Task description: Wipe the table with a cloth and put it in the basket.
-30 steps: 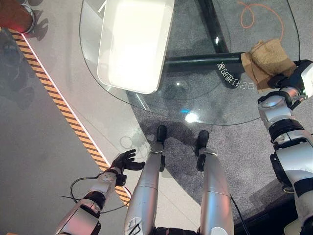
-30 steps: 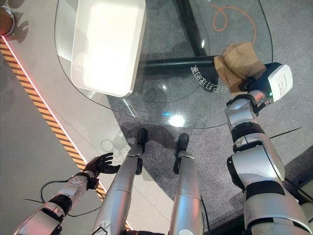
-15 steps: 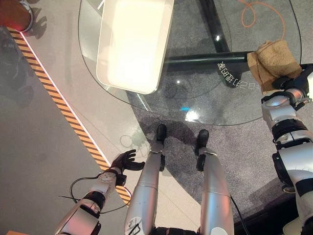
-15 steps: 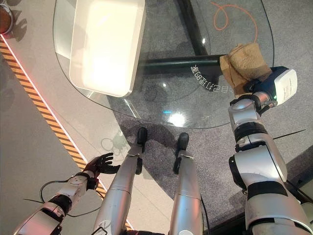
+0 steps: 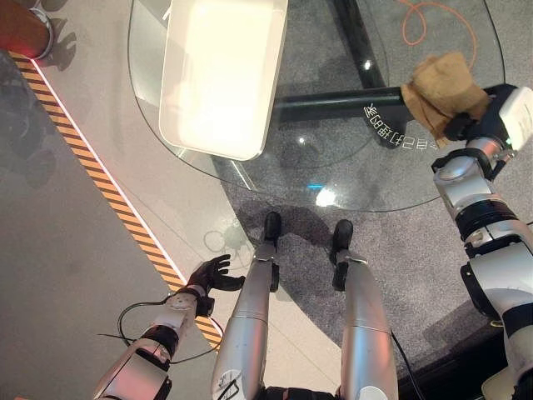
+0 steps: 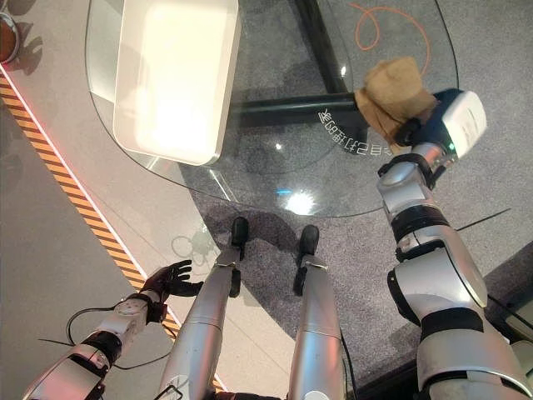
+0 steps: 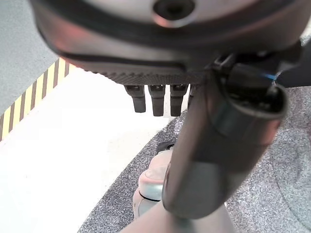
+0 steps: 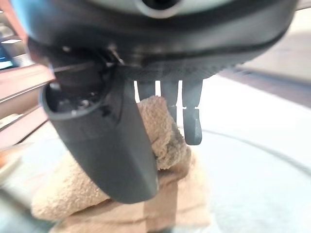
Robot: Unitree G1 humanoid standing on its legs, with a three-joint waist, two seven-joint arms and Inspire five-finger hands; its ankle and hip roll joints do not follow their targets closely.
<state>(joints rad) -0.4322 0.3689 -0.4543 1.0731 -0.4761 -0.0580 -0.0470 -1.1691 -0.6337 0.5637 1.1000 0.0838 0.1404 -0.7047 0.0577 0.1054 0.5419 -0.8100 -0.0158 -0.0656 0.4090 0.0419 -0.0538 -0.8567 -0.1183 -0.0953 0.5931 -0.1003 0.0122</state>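
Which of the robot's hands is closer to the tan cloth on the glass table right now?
The right hand: it grips the cloth on the table. The left hand hangs open low beside the robot, well away from it.

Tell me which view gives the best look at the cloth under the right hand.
The right wrist view: the tan cloth sits bunched on the glass table, close up, with the right hand pressing on it. Both eye views show the cloth smaller, near the table's right edge, partly covered by that hand.
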